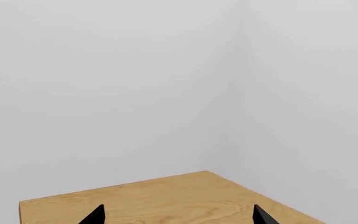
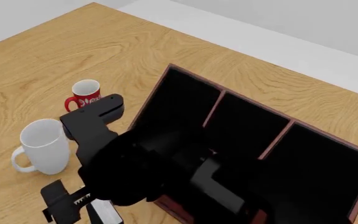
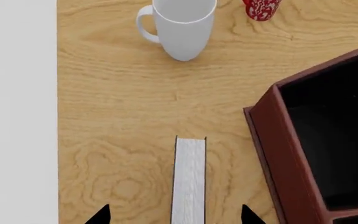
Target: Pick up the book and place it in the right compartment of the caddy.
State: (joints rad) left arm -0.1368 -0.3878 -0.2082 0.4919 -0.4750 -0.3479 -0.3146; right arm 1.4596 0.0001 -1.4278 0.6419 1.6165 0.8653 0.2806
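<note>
The book (image 3: 189,177) lies spine-down on the wooden table, its white page edges facing up between black covers. My right gripper (image 3: 174,216) is open, one fingertip on each side of the book and neither touching it. In the head view only a sliver of the book (image 2: 107,214) shows under the black right arm. The reddish-brown caddy (image 2: 213,109) with its black interior fills the middle and right, and the right compartment (image 2: 322,170) is at its right end. One wall of the caddy (image 3: 277,154) stands just beside the book. My left gripper (image 1: 179,215) is open over bare table.
A white mug (image 2: 42,145) stands beyond the book, with a small red mug (image 2: 86,95) farther off. The white mug (image 3: 182,25) lies straight ahead of the right gripper. The table edge (image 3: 58,140) runs close to the book. A table corner (image 1: 207,171) meets white walls.
</note>
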